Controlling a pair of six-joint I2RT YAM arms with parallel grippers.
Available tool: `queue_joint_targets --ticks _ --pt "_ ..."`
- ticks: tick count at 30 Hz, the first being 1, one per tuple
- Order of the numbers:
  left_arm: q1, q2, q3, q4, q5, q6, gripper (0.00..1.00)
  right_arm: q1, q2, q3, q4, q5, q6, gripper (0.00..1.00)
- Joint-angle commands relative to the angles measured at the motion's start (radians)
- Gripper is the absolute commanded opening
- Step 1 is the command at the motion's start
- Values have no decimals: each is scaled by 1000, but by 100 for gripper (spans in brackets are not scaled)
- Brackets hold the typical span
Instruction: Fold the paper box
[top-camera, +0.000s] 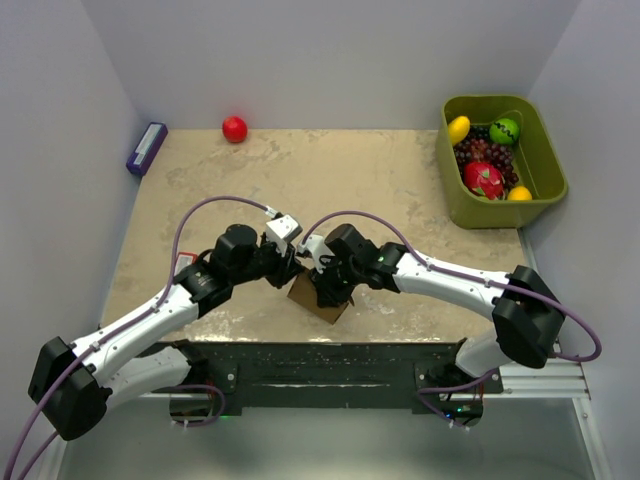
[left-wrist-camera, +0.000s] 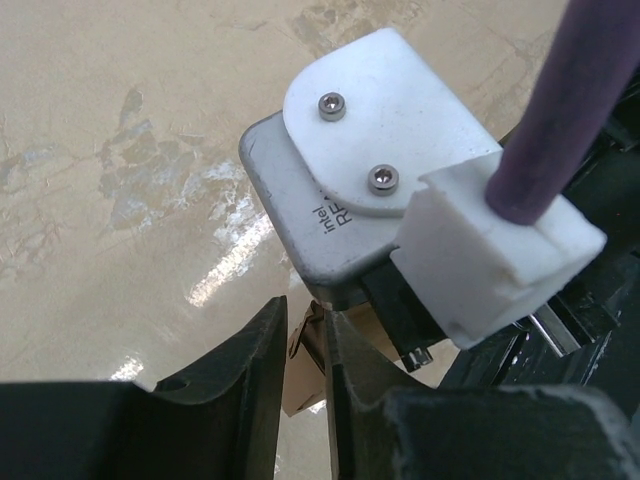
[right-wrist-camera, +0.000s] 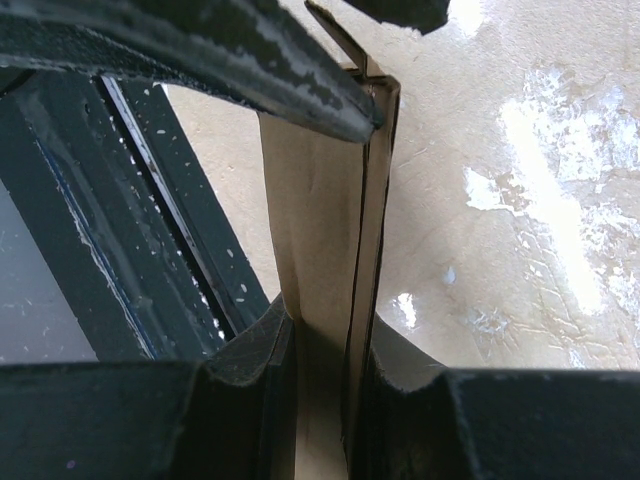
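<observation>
Near the table's front edge, seen from above, the left gripper and right gripper meet on the paper box. At the left wrist, narrow jaws are closing on a flap. At the right wrist, jaws clamp a doubled upright panel. Creasing looks mid-step. Next, I judge, the left must bend its flap over.

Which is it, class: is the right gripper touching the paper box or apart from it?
Touching. The right wrist view shows the right gripper with both fingers pressed against the flattened paper box, no gap.
</observation>
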Motion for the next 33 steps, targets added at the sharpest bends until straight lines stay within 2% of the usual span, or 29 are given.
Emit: queue_joint_targets --ticks 1,8,16,20,22,28,33 --pt "0 -3 14 36 9 14 25 -5 -14 39 0 -8 -17 3" --pt "0 5 17 22 3 25 22 -5 3 45 -10 12 -16 2" --pt "-3 11 16 19 -5 -1 0 -5 10 48 -15 61 -8 2" --pt "-8 14 5 43 -18 -75 0 -3 24 51 -17 119 1 2" --pt "-20 13 -9 51 -69 -122 0 -3 27 48 -12 137 1 2" --pt "-57 -9 -149 224 -201 -253 0 -5 52 56 -13 173 -6 2" --pt "-63 -61 -260 383 -256 -247 0 -5 84 53 -7 228 -6 2"
